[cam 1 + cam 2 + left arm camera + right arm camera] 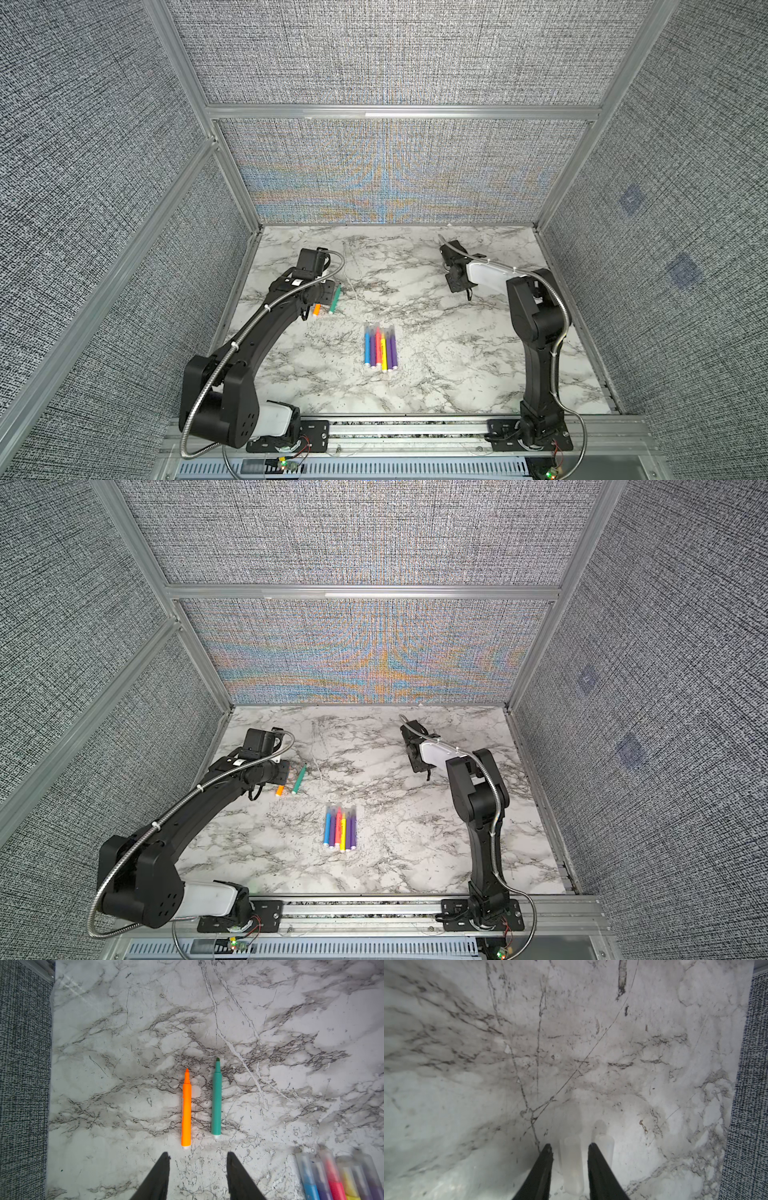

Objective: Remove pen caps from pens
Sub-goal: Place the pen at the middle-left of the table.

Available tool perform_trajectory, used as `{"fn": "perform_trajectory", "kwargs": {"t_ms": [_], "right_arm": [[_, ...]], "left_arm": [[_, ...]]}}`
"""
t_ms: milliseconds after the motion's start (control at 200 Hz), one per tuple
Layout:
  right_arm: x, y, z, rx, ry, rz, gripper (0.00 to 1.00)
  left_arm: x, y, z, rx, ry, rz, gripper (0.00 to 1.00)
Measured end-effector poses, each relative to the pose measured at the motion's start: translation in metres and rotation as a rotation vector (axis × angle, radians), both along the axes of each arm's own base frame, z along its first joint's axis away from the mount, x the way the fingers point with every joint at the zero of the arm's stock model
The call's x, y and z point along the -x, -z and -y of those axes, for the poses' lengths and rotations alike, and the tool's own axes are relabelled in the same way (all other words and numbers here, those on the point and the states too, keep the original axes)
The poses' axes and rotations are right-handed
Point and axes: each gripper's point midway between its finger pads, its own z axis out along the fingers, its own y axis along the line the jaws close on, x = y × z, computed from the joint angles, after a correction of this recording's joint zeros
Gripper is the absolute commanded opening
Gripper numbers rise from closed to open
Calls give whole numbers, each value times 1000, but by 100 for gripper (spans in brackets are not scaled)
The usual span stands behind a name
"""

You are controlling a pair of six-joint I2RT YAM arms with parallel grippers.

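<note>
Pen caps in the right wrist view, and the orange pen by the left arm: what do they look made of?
The pen caps look like clear, slightly frosted plastic: the marble tabletop shows faintly through their milky walls. The orange pen seems to be opaque moulded plastic, smooth with a mild sheen: even colour, white end plug, and an exposed tip that is probably felt.

The marble desk (pixel 457 374) carries an orange pen (pixel 186 1109) and a green pen (pixel 216 1101) toward its left side. They lie parallel, a little apart, tips bare. Near the middle lies a tight row of capped pens (pixel 380 347), and toward the far right two clear pen caps (pixel 572 1165) lie side by side, faint against the marble.
</note>
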Motion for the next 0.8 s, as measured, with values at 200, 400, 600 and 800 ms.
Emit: {"fn": "perform_trajectory", "kwargs": {"t_ms": [200,400,600,800], "right_arm": [[15,-9,-14,-15,-45,-35,37],[28,-74,-56,-34,-147,64,39],[56,-121,-97,-83,-250,164,40],[73,-131,-133,-225,-323,215,42]], "left_arm": [[10,-27,13,51,39,86,45],[39,-22,40,137,110,88,43],[86,-1,75,231,210,57,42],[106,31,106,249,255,-22,37]]}}
